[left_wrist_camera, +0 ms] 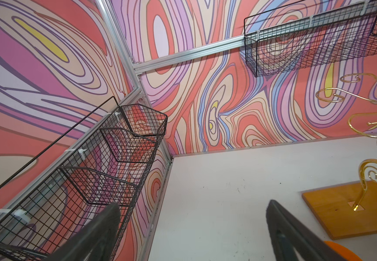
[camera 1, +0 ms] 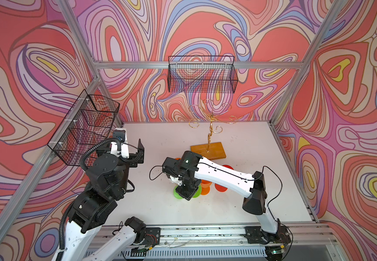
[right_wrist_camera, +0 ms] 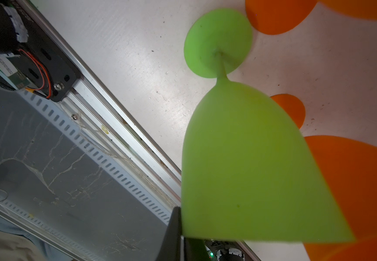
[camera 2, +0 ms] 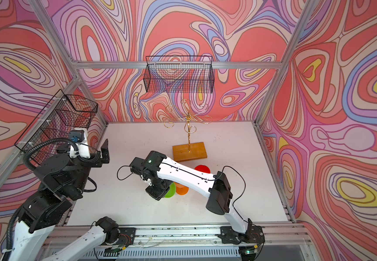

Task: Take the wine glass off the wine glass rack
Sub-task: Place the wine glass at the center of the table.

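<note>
Low over the front of the white desk (camera 1: 160, 140), well apart from the thin gold wire wine glass rack on its honey-brown wooden base (camera 1: 214, 151), hangs the matte green wine glass (right_wrist_camera: 246, 162); no glass shows on the rack's curled arms, so the lift-off looks done; the right fingers (right_wrist_camera: 174, 228) are clenched on the rim of its bowl, both of them showing in the right wrist view; its long axis runs straight out from them, bowl nearest, stem and round foot farthest, tipped toward the desk; whether the foot touches I cannot tell; orange wine glasses (camera 1: 205, 189) and a red one (camera 1: 228, 168) crowd just beside it, so setting it down would call for care there; the left fingers (left_wrist_camera: 284, 230) are spread wide and empty, far off by the black wire mesh baskets (camera 1: 85, 126).
</note>
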